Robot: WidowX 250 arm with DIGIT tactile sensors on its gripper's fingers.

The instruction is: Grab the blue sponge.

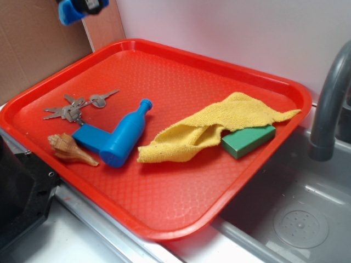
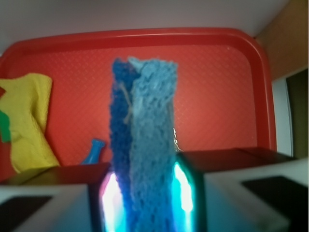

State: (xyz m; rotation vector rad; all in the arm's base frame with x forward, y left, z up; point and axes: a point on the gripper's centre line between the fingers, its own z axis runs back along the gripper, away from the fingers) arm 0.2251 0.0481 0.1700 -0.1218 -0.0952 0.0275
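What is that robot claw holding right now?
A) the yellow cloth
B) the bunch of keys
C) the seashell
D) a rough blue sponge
D: the wrist view shows the blue sponge clamped upright between the fingers of the gripper, lifted above the red tray, while the yellow cloth, keys and seashell all lie on the tray.

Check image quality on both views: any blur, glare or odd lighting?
Wrist view: the blue sponge is close and soft, its pores still readable; bright cyan and pink light glows either side of it at the fingers; the red tray behind is fairly clear. Exterior view: mostly sharp, even light, soft shadows under the yellow cloth; the gripper is cropped at the top edge.
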